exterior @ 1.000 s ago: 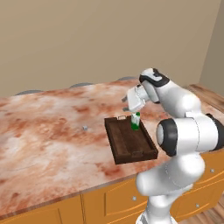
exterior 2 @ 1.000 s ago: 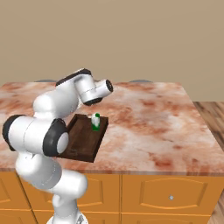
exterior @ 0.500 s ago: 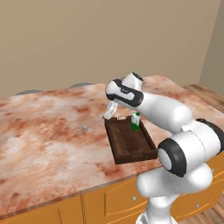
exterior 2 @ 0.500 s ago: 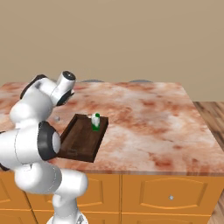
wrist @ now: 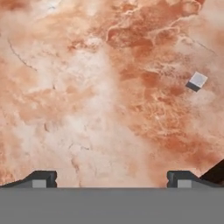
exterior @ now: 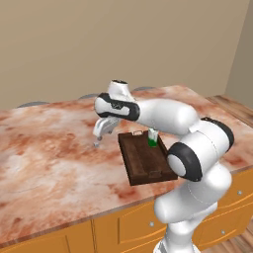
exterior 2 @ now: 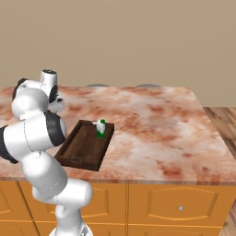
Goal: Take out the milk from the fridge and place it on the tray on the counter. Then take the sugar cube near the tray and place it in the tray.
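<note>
The fingers are spread wide and hold nothing above the counter; the cube lies ahead and right of them.

Around sugar cube: bare bench on every side, my open jaws pass freely.
Obstacle: tray rim nearby, milk standing inside it.

White rounded arm, dark joint bands, pale grey claw.
</note>
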Available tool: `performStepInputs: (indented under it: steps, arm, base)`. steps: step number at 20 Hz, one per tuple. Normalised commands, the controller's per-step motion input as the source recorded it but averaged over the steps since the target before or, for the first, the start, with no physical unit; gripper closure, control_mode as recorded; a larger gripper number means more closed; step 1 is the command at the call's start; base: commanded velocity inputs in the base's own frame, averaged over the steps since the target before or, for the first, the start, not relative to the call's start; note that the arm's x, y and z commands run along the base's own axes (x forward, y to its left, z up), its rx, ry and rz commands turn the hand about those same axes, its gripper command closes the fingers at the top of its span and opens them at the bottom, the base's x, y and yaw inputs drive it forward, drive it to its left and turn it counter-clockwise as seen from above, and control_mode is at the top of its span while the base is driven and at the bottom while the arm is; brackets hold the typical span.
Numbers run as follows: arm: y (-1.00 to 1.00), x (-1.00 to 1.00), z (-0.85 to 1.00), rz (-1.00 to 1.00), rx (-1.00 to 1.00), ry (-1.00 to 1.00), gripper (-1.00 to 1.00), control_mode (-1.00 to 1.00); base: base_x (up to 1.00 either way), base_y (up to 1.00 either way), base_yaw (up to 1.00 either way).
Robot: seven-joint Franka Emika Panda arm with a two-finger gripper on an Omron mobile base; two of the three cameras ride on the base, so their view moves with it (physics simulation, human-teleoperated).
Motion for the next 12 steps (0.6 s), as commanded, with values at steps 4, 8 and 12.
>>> performStepInputs:
  steps: [4, 8, 12]
  arm:
    - [0.19, -0.14, -0.21, -0.41, -0.06, 0.07, -1.0, -1.0]
    - [-0.06, -0.14, -0.32, -0.25, 0.0, 0.0, -1.0, -1.0]
    - [-0.28, -0.01, -0.43, -0.15, 0.0, -0.08, -1.0, -1.0]
  base:
    - [0.0, 0.0, 0.0]
    - [0.0, 0.0, 0.0]
    - [0.0, 0.0, 0.0]
